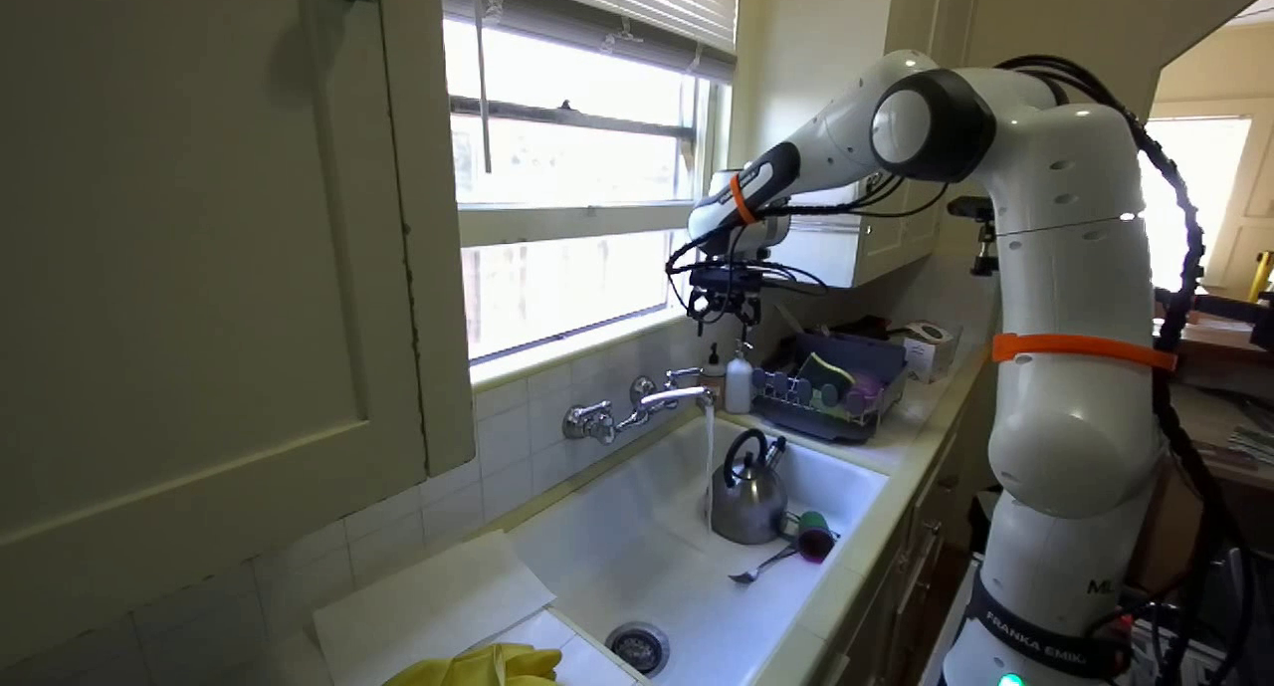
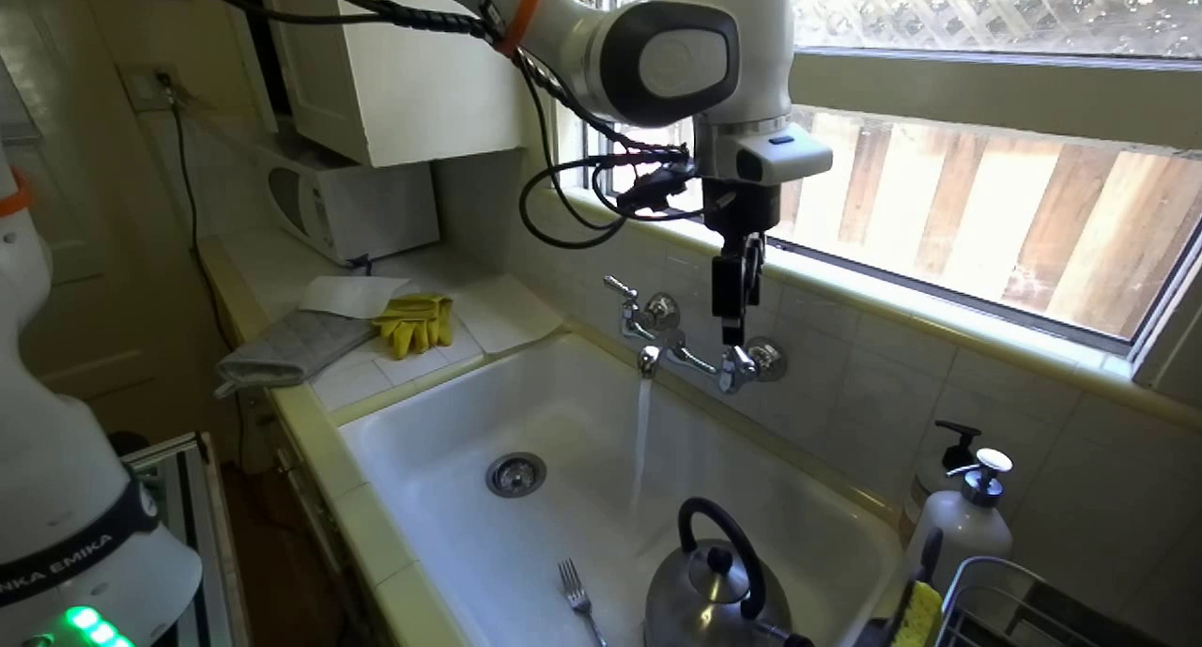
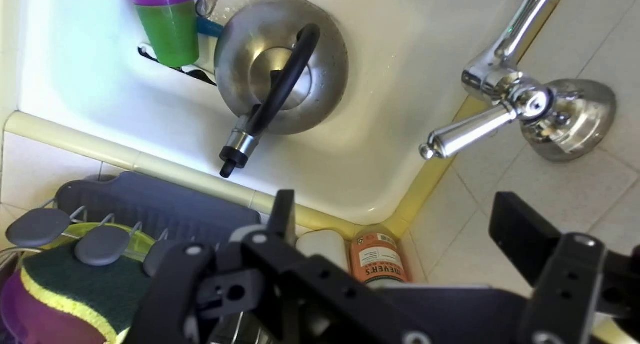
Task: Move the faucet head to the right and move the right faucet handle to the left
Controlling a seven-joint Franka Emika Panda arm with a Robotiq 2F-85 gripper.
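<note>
Beside the sink [image 1: 637, 512], the robot arm [image 1: 1075, 437] carries on its black band [image 1: 1040, 634] the words FRANKA EMIKA, of which each exterior view shows only a part. On the same arm, the letters ML [image 1: 1100, 587] can be read. Just outside the sink's corner, the bottle [image 3: 379, 256] in the wrist view bears MEYER'S; its finer print is too small.

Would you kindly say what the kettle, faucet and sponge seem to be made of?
Kettle: body likely satin stainless steel, by its soft sheen. Faucet: probably polished chrome, by its sharp reflections. Sponge: apparently matte foam with scouring face, by its yellow and green layers.
</note>
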